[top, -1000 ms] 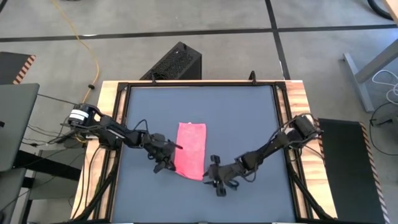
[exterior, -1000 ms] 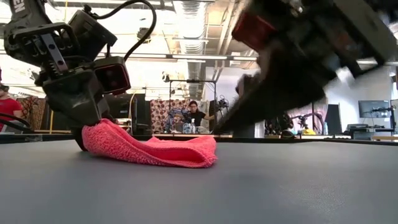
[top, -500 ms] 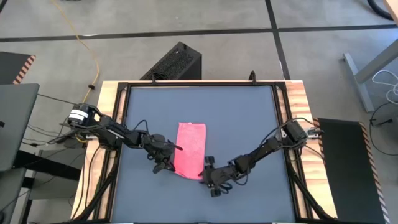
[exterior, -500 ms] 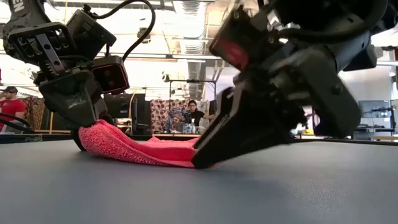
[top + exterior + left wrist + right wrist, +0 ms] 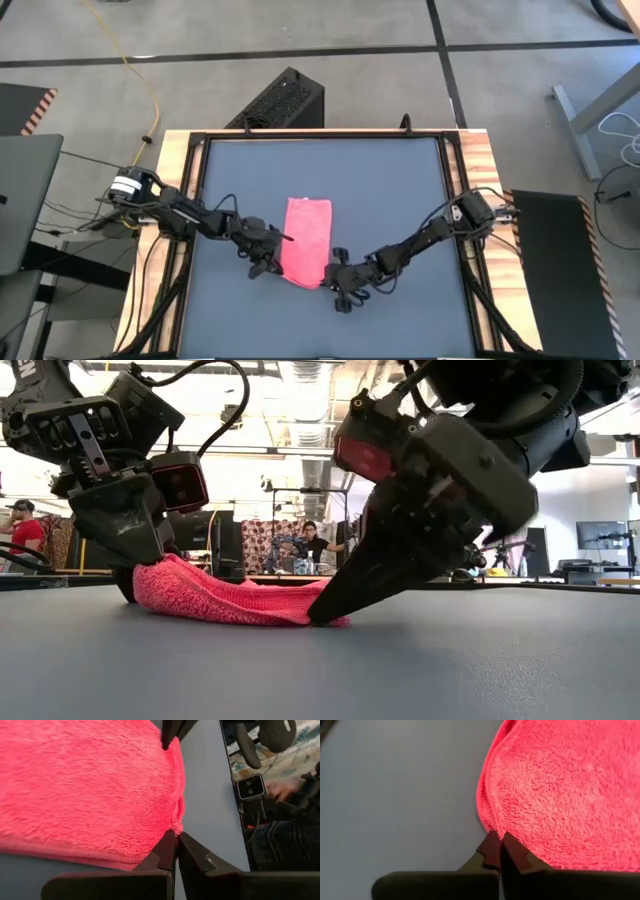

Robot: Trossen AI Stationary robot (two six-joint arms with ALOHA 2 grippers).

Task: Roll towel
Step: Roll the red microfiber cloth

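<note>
- Pink-red fleece: the towel [image 5: 306, 240] lies as a folded strip near the middle of the bench [image 5: 390, 180], its long axis running away from the near edge; the pile is soft and nubbly, and layered edges show at the near end in the right wrist view [image 5: 560, 795]
- Low view: the towel [image 5: 230, 600] is a low, flat fold, raised slightly at the end under the left arm and thinning toward the right arm
- Left end effector [image 5: 268, 262]: at the towel's left near corner, fingers drawn together on the cloth edge, as the left wrist view shows [image 5: 175, 842]
- Right end effector [image 5: 328, 280]: at the towel's right near corner, fingers closed to a narrow point pinching the folded edge [image 5: 497, 840]; in the low view its dark tips meet the cloth at bench level [image 5: 325, 610]
- Bench surface: dark grey and matte, framed by black rails on a wooden border [image 5: 175, 150]
- Surroundings: grey tiled floor [image 5: 520, 90], a black perforated box [image 5: 280, 100] beyond the far edge, a yellow cable [image 5: 140, 70]
- Room in the low view: ceiling strip lights, a seated person [image 5: 315, 545] far off, another in red [image 5: 20, 530] at the edge
</note>
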